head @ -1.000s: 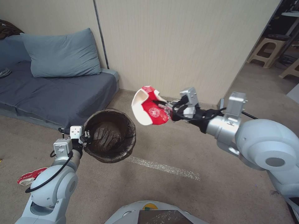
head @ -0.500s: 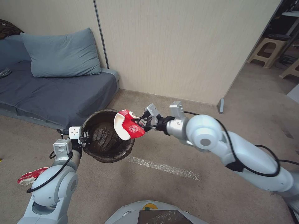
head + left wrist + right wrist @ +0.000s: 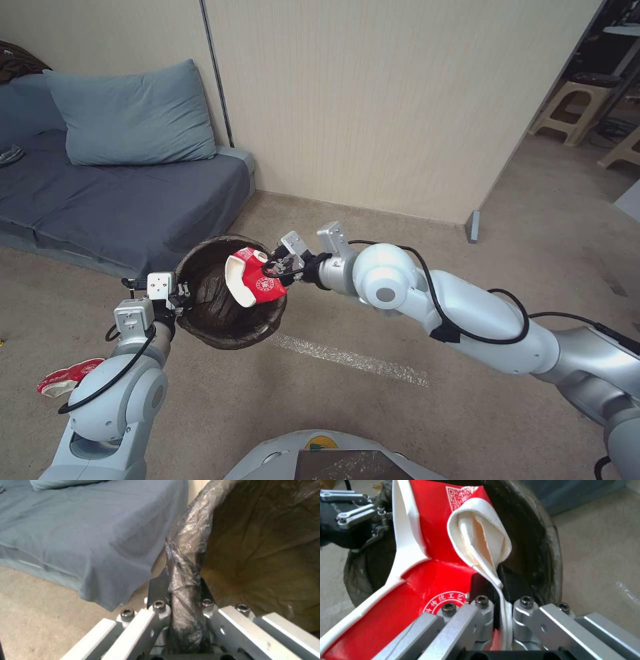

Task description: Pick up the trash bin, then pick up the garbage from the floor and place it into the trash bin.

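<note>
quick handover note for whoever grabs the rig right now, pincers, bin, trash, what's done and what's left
Left pincer: shut on the bag-lined rim of the trash bin, holding it off the floor beside the sofa.
Right pincer: shut on a crushed red-and-white cup, held over the bin's opening, not yet released.
Done: bin picked up, this cup lifted from the floor.
Left: release the cup into the bin; another crushed red-and-white cup lies on the floor by the left arm.

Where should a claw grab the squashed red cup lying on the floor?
Probably the cup by its flattened white rim, coming straight down from above. It lies flat on the carpet, so the thin edge fits between the fingers. The left arm hides part of it.
</note>
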You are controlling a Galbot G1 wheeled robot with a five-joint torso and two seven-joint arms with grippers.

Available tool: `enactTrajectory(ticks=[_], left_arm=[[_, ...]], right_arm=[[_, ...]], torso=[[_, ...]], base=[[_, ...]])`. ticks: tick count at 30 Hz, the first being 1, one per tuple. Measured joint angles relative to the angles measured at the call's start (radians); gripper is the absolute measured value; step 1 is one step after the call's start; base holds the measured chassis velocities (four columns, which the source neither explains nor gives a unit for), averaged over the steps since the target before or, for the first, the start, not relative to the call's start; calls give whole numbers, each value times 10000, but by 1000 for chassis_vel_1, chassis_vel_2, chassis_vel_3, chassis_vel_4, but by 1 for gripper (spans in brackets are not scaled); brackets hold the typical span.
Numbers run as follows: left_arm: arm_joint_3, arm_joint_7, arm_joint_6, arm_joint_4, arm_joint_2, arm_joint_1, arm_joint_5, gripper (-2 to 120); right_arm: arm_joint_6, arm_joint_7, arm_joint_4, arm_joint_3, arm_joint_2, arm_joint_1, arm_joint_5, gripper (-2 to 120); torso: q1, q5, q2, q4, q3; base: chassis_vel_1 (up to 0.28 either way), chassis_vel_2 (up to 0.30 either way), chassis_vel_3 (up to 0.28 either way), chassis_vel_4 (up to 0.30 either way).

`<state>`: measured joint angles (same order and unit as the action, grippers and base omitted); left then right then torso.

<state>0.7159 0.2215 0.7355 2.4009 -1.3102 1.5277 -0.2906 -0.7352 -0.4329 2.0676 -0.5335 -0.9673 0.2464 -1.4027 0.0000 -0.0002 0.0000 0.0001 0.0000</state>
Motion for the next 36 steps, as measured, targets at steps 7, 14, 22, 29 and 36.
enactTrajectory(ticks=[7, 14, 22, 29, 36], left_arm=[[7, -10, 0, -56, -31, -54, 4, 0], [73, -68, 0, -77, -36, -66, 0, 0], [94, -139, 0, -100, -64, -133, -117, 0], [122, -266, 0, -63, 70, -225, -807, 0], [167, -300, 0, -35, 119, -258, -854, 0]], right_arm=[[0, -634, -624, -523, -677, -331, -539, 0], [0, -832, -1083, -688, -1226, -472, -761, 14], [-2, -1137, -1368, -784, -1819, -463, -1045, 47], [0, -1176, -1382, -718, -1885, -599, -1106, 71], [166, -1281, -890, -35, -1354, -435, -1161, 94]], torso=[[0, 0, 0, 0, 0], [0, 0, 0, -1, 1], [0, 0, 0, 0, 1], [0, 2, 0, -2, 0], [0, 3, 0, 3, 1]], base=[[0, 0, 0, 0], [0, 0, 0, 0], [0, 0, 0, 0], [0, 0, 0, 0], [0, 0, 0, 0]])
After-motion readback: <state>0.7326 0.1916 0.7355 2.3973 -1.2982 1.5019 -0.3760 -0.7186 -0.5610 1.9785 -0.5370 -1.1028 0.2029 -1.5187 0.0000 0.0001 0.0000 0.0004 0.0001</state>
